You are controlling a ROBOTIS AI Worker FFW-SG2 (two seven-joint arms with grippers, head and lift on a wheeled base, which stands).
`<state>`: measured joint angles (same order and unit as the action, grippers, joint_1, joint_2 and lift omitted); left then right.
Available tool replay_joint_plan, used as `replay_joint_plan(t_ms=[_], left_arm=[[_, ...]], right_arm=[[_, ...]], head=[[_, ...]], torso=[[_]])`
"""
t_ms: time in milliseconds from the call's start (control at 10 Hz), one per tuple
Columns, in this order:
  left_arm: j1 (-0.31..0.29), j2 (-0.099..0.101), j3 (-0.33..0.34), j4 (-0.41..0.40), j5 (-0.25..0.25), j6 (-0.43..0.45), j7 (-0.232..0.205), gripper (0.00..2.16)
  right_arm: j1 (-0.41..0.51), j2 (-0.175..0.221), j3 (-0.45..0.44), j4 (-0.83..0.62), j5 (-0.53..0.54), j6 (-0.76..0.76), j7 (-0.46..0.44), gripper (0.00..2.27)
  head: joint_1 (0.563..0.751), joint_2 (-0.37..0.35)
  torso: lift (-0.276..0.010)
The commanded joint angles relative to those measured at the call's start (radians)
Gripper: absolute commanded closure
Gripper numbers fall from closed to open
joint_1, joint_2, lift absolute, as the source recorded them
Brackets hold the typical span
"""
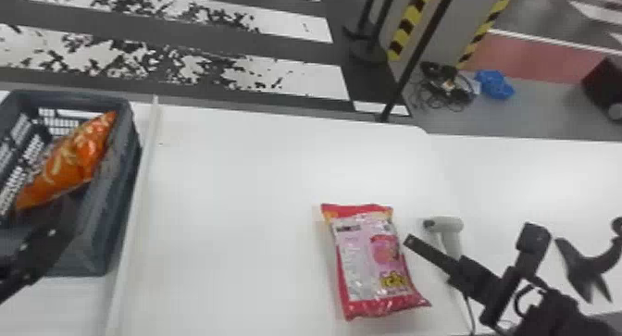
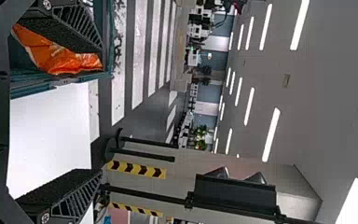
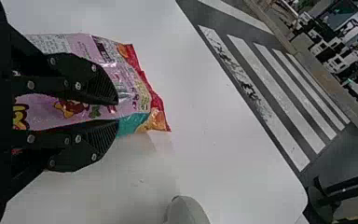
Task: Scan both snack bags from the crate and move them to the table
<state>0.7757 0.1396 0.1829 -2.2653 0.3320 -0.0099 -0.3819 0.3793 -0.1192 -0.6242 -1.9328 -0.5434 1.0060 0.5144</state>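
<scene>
The orange snack bag (image 1: 69, 166) is lying slantwise inside the grey crate (image 1: 127, 177), which is standing at the left end of the scene. The left pincer (image 1: 53, 226) is hovering at the crate's near side, close to the bag's near end. In the left wrist view, its two fingers are standing wide apart, released and grasping nothing.

The pink and red snack bag (image 1: 370, 263) is lying flat on the white worktop (image 1: 245, 187), well apart from the crate. The right pincer (image 1: 411, 241) is hovering by that bag's right edge. In the right wrist view, its fingers are showing in front of the bag with a narrow gap between them, released rather than clenched; whether they are touching the bag, I cannot tell.

The pale hand scanner (image 1: 451, 225) is resting just beyond the right pincer, near the pink bag, and a dark cable (image 1: 469, 312) is running below it towards the near edge.
</scene>
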Motion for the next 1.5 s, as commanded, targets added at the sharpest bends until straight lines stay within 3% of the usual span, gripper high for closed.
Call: replay_joint_plan(t_ms=[0,300,600,900,1100,1200,1300,1400], left_arm=[[-0.003,-0.002,-0.002,0.006,-0.002,0.0,0.0,0.08],[-0.004,-0.005,-0.002,0.023,-0.008,-0.003,0.0,0.08],[-0.004,-0.005,-0.002,0.027,-0.008,-0.012,-0.002,0.08],[-0.009,-0.003,-0.014,0.038,-0.008,-0.025,-0.011,0.08],[-0.009,-0.003,-0.014,0.038,-0.008,-0.025,-0.011,0.08],[-0.009,-0.002,-0.014,0.038,-0.008,-0.031,-0.012,0.08],[-0.009,0.0,-0.014,0.038,-0.008,-0.04,-0.011,0.08],[-0.01,0.002,-0.014,0.039,-0.008,-0.04,-0.011,0.08]], right_arm=[[-0.013,0.012,0.049,-0.002,0.013,0.0,-0.007,2.25],[0.001,0.075,0.08,-0.123,0.0,0.055,-0.014,2.25],[0.0,0.079,0.123,-0.008,0.056,-0.062,-0.033,2.25],[-0.023,0.073,0.12,0.121,0.071,-0.166,-0.074,2.25],[-0.013,0.073,0.115,0.103,0.054,-0.166,-0.068,2.25],[0.016,0.076,0.1,0.048,0.011,-0.145,-0.06,2.07],[0.073,0.078,0.069,-0.044,-0.069,-0.123,-0.056,1.39],[0.115,0.079,0.014,-0.129,-0.135,-0.068,-0.04,0.34]], head=[[0.695,-0.237],[0.695,-0.159],[0.695,-0.104],[0.695,-0.139],[0.695,-0.168],[0.695,-0.168],[0.695,-0.166],[0.695,-0.162]], torso=[[-0.087],[-0.087],[-0.087],[-0.087],[-0.087],[-0.087],[-0.087],[-0.087]])
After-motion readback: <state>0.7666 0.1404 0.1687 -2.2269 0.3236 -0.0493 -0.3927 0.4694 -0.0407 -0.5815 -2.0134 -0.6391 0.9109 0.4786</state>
